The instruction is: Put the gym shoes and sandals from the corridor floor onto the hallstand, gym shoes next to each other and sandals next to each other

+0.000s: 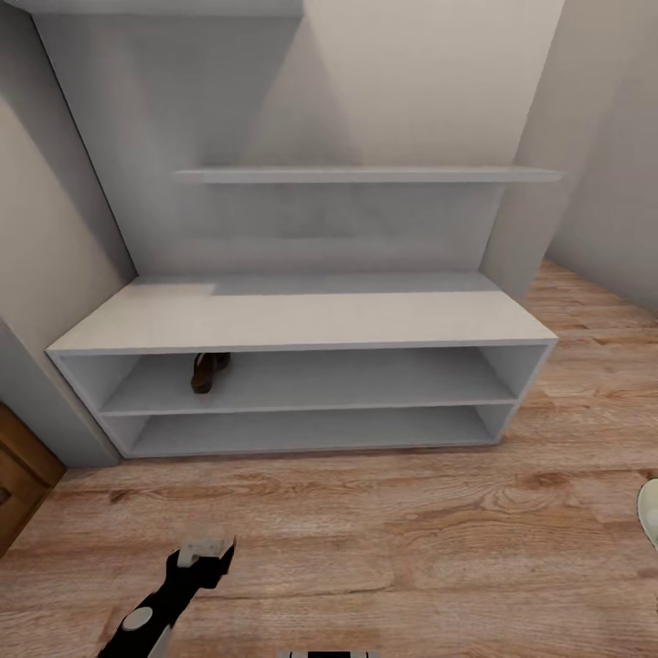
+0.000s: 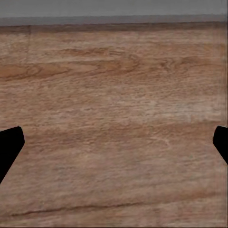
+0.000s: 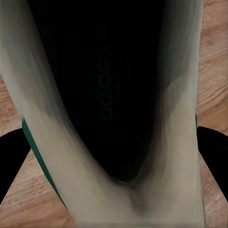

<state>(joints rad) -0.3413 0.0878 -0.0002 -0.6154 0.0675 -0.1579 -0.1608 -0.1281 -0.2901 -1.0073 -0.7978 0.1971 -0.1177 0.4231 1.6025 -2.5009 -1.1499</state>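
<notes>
One sandal (image 1: pixel 209 371) already on hallstand (image 1: pixel 302 320) upper shelf. Right end effector (image 3: pixel 114 156) straddling gym shoe (image 3: pixel 114 95), clamp unclear. Left end effector (image 1: pixel 206 556) apart, empty above corridor floor (image 1: pixel 411 530). Most shoes left, I'd guess.

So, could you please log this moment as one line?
left gripper: open over floor | right gripper: around gym shoe | sandal: upper rack shelf
</notes>
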